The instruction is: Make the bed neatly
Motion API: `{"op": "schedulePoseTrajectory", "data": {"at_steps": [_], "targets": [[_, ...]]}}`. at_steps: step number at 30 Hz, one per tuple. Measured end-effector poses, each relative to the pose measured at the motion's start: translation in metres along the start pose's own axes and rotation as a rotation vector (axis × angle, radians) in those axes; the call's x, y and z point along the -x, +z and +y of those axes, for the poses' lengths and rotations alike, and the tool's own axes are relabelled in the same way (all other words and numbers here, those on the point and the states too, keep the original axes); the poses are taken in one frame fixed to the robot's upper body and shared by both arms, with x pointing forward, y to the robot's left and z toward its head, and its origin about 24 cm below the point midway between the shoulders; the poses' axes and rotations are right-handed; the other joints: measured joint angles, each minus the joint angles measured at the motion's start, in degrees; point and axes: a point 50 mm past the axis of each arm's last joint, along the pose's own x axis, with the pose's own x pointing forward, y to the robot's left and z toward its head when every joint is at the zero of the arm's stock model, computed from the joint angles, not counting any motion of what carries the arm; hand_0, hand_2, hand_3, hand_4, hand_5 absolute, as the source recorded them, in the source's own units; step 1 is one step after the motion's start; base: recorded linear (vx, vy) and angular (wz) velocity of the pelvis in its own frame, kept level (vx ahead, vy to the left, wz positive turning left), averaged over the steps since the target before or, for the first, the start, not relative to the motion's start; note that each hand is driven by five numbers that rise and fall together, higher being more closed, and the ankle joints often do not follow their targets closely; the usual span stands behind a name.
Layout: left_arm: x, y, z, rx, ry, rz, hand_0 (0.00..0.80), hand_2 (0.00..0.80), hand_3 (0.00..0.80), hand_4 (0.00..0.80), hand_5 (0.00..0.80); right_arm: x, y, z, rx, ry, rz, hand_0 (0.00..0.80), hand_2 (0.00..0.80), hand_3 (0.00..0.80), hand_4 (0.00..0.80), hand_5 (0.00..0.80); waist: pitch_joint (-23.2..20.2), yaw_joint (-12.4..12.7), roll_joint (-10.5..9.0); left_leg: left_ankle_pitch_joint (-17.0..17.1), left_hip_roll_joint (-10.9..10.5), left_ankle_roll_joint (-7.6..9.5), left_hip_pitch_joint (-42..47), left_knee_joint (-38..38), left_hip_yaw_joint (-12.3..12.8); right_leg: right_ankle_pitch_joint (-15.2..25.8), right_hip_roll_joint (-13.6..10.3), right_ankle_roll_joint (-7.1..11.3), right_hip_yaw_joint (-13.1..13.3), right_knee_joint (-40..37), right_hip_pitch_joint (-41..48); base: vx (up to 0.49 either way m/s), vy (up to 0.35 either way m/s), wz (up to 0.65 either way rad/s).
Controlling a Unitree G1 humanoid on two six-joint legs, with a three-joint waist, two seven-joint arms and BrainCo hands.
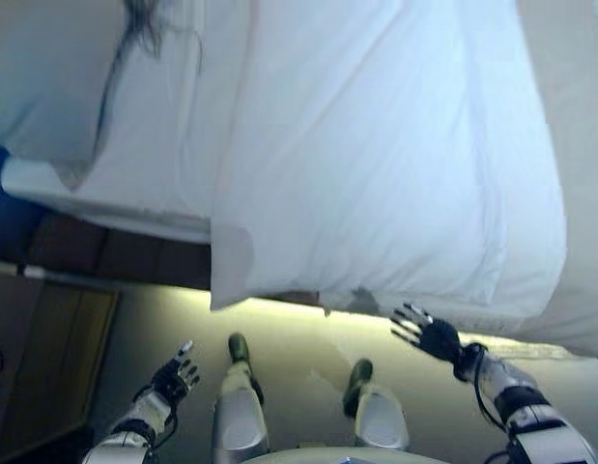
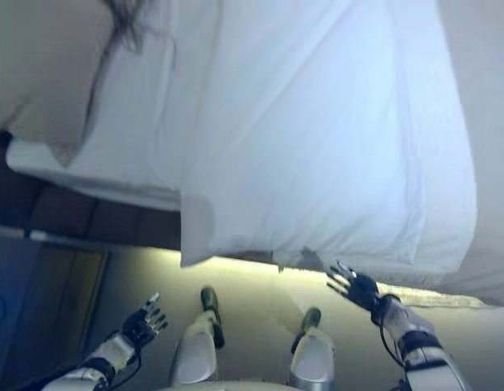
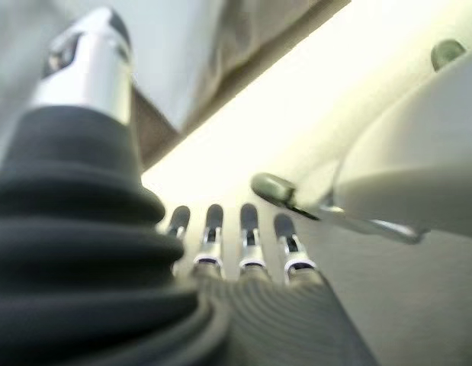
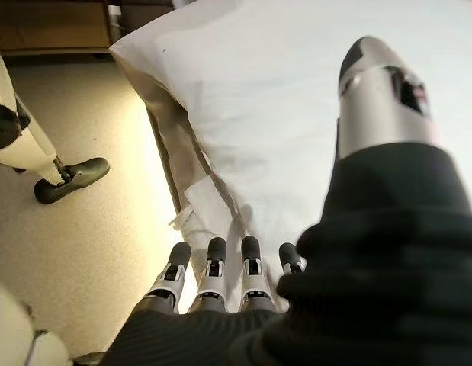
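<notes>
Hanging low at the left, the left robot hand (image 1: 173, 378) is spread with straight fingers over the floor (image 1: 299, 348), holding nothing and well apart from the bed (image 1: 144, 217). A white duvet (image 1: 376, 164) covers the bed, its near edge drooping over the side, with a corner (image 1: 231, 275) hanging lowest towards the left. At the right, the right robot hand (image 1: 431, 335) is spread open just below the duvet's edge, fingers straight, not gripping it.
</notes>
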Motion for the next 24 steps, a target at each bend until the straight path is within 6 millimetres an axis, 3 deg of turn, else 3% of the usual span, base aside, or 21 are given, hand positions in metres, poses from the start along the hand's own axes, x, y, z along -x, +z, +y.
{"op": "schedulePoseTrajectory", "data": {"at_steps": [1,7,13,16,17,24], "targets": [[0.000,-0.002,-0.001,-0.027,-0.006,0.011,0.000,0.000,0.000,0.000,0.000,0.005,-0.016,-0.011,-0.020,-0.041,0.044,0.000,0.000,0.000,0.000,0.000,-0.79,-0.90,-0.08,0.29,0.21,-0.49,1.33,-1.03,0.22,0.46,0.52,-0.08,0.07,-1.43,1.44,0.312,-0.221,-0.17],[0.007,-0.046,0.017,-0.210,0.023,0.209,0.000,0.000,0.000,0.000,0.000,0.020,-0.092,-0.031,-0.139,-0.144,0.201,0.000,0.000,0.000,0.000,0.000,-7.21,-2.53,-0.32,0.65,1.34,-2.21,8.43,-4.93,2.78,1.92,3.42,-0.45,0.94,-7.96,7.90,0.221,-0.181,-0.18],[0.008,-0.074,0.005,-0.328,-0.045,0.313,0.000,0.000,0.000,0.000,0.000,0.025,-0.110,-0.039,-0.071,-0.260,0.229,0.000,0.000,0.000,0.000,0.000,-9.27,-2.89,1.78,0.56,2.40,-2.43,10.55,-4.58,2.85,2.57,4.52,-1.20,3.84,-9.09,8.49,0.077,-0.046,-0.23],[0.009,-0.080,0.001,-0.368,-0.076,0.334,0.000,0.000,0.000,0.000,0.000,0.026,-0.111,-0.044,-0.032,-0.365,0.236,0.000,0.000,0.000,0.000,0.000,-9.38,-2.42,2.22,-3.34,-0.16,-3.19,13.01,-4.82,-2.43,3.57,3.76,-0.73,7.19,-8.88,8.10,0.066,0.065,-0.49],[0.010,-0.082,0.003,-0.365,-0.071,0.343,0.000,0.000,0.000,0.000,0.000,0.022,-0.109,-0.042,-0.029,-0.376,0.231,0.000,0.000,0.000,0.000,0.000,-9.30,-2.51,2.18,-3.66,-0.48,-3.01,13.54,-4.89,-2.38,3.76,3.33,-0.46,7.65,-8.92,8.31,0.045,0.079,-0.37],[0.009,-0.080,0.004,-0.384,-0.060,0.368,0.000,0.000,0.000,0.000,0.000,0.025,-0.142,-0.037,-0.081,-0.461,0.305,0.000,0.000,0.000,0.000,0.000,-9.01,-2.75,1.45,-3.64,-0.59,-2.58,14.94,-5.28,-2.08,4.25,3.10,-0.59,7.61,-9.14,9.52,0.029,0.019,-0.02]]}}
